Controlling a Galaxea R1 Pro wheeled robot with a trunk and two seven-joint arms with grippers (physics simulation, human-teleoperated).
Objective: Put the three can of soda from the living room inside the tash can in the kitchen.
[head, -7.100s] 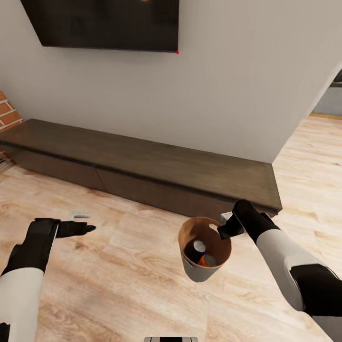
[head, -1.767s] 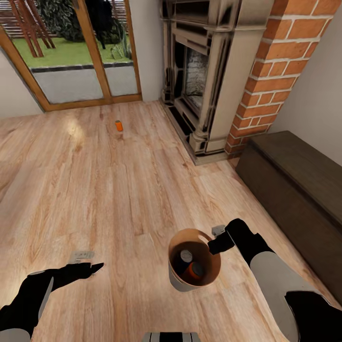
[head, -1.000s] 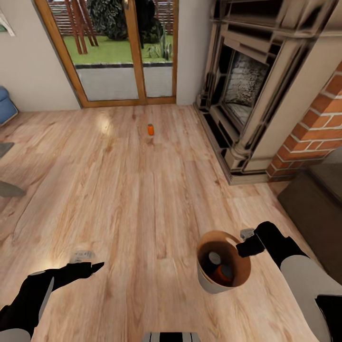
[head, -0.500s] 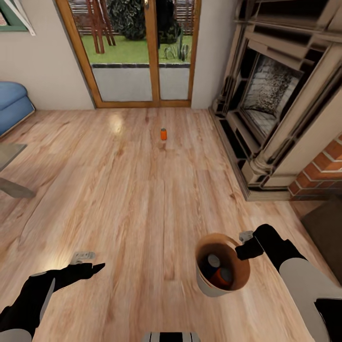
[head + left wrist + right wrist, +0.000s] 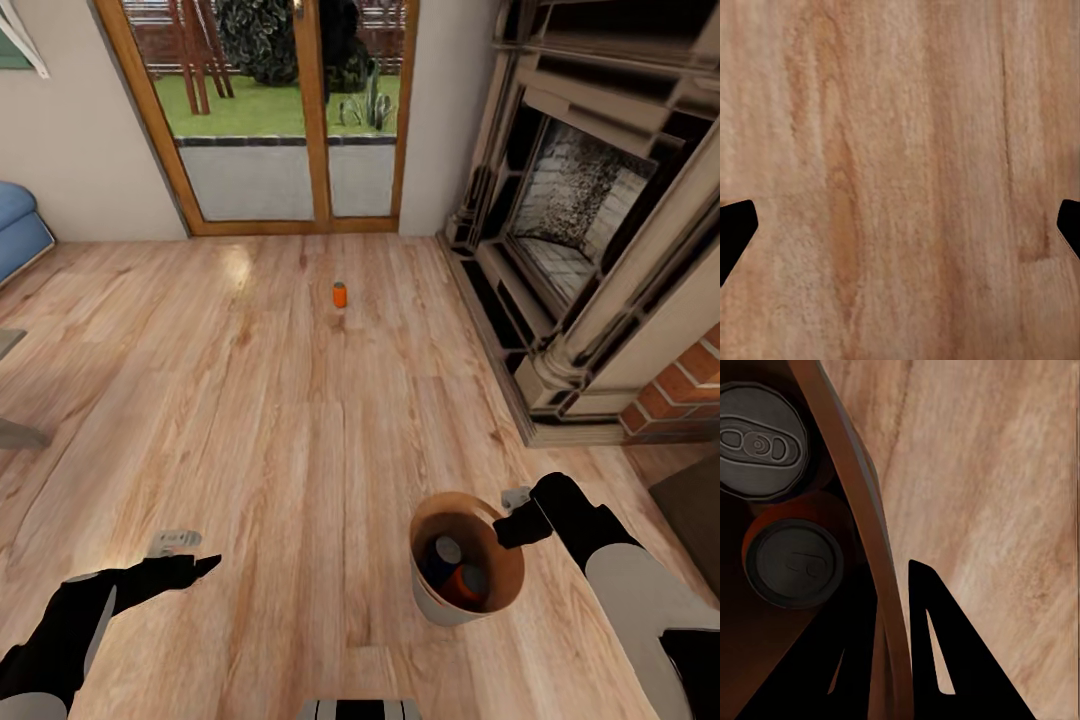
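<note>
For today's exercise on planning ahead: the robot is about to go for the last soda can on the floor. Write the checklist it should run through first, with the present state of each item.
1. Bucket held: ok, the right gripper has its jaws pinched on the rim.
2. Cans already in the bucket: ok, a dark blue can and an orange one lie inside.
3. Third can located: ok, the orange can stands upright on the wood floor ahead, near the glass doors.
4. Path to it: ok, bare floor lies between.
5. Left gripper free: ok, jaws apart, nothing between them.
6. Can within reach: not ok, it looks too far; drive closer.

The bucket (image 5: 440, 605) wall hides part of both cans' (image 5: 443, 557) bodies.
</note>
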